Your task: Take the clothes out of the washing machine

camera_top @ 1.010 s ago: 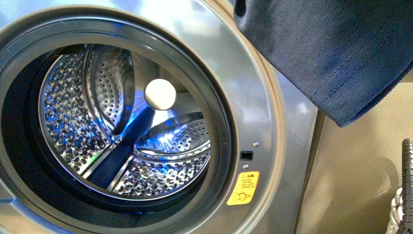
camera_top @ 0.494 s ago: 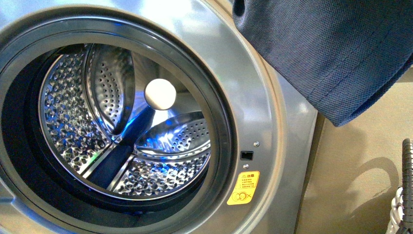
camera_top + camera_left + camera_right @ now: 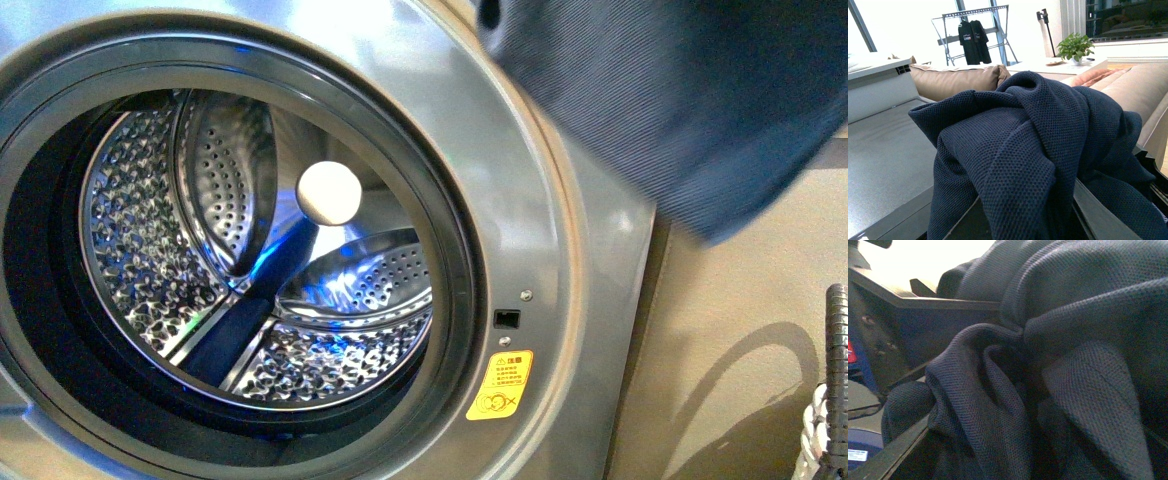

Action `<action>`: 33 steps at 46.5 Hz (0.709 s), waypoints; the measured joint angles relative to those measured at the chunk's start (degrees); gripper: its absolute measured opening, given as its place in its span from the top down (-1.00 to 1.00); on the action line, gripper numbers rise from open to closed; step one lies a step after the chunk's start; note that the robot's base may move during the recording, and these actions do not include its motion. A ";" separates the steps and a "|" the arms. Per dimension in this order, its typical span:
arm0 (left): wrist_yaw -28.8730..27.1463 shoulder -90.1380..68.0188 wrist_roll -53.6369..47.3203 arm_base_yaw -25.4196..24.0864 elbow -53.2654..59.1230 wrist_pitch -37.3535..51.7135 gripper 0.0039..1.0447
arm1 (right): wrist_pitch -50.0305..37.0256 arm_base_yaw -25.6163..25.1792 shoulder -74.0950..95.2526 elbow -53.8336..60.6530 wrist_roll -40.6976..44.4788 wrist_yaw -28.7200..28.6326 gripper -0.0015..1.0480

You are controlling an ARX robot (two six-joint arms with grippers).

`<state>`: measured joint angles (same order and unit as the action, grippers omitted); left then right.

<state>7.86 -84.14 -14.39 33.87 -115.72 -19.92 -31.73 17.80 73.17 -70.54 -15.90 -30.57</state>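
Clothes (image 3: 690,100) now blurred, lifted slightly higher

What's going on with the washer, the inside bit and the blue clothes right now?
washing machine: round opening uncovered, so you can see right inside.
drum: no clothes in it.
clothes: out of the machine, up high to the right of the opening, bunched, hanging and blurry.

Navy, finely woven clothes (image 3: 690,100), blurred; grey-silver washing machine (image 3: 560,300); yellow sticker (image 3: 499,385)
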 joint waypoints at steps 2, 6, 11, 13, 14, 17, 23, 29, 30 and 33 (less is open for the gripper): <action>-0.02 0.00 0.02 0.00 0.00 0.00 0.61 | 1.44 0.66 0.22 -0.44 1.73 0.94 -0.85; -0.09 -0.09 0.00 -0.07 0.00 0.00 0.61 | 3.98 1.75 0.33 -1.07 4.50 2.27 -0.85; -0.15 -0.09 0.00 -0.09 0.00 0.00 0.61 | 7.10 3.13 0.35 -1.57 7.13 2.71 -0.85; -0.17 -0.09 0.00 -0.09 0.00 -0.04 0.61 | 9.29 4.04 0.39 -1.97 8.85 3.08 -0.85; -0.17 -0.09 0.00 -0.09 0.00 -0.04 0.61 | 10.16 4.39 0.44 -2.14 9.57 3.43 -0.85; -0.20 -0.09 0.00 -0.09 0.00 -0.09 0.61 | 12.09 5.29 0.66 -2.62 11.65 4.85 -0.85; -0.35 -0.22 -0.02 -0.13 0.00 -0.09 0.61 | 13.53 6.47 2.10 -3.80 14.64 9.40 -0.85; -0.28 -0.22 0.00 -0.13 0.00 -0.09 0.61 | 9.42 6.14 2.71 -3.72 14.45 14.08 -0.81; -0.24 -0.22 0.00 -0.13 0.00 -0.09 0.61 | 9.11 6.10 2.71 -3.67 14.47 14.45 -0.78; -0.20 -0.22 0.00 -0.13 0.00 -0.09 0.61 | 7.96 5.77 2.62 -3.39 14.45 15.43 -0.62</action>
<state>7.66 -84.36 -14.39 33.74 -115.72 -20.01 -23.77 23.57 75.79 -73.93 -1.45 -15.14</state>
